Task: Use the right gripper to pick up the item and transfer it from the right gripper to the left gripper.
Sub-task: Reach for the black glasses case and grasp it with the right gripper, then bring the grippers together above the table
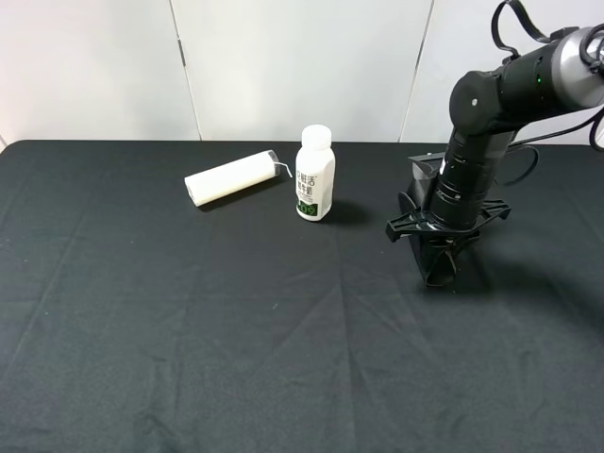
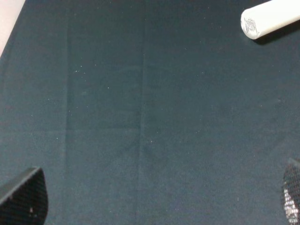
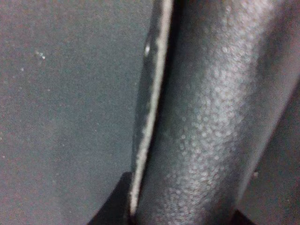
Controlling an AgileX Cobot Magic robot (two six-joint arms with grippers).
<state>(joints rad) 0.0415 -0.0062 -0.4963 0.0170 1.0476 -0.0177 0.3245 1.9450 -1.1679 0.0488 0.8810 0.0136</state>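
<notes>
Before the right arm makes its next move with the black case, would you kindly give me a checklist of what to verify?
1. Case at the right gripper: ok, it fills the right wrist view.
2. Right jaws shut on the case: ok, closed on a thin part.
3. Case off the table: cannot tell, black on black.
4. Left gripper ready to receive: ok, jaws wide apart.
5. Left gripper near the hand-over spot: not ok, it is absent from the high view.
6. Tube and bottle clear of the right arm: ok, both lie well aside.
</notes>
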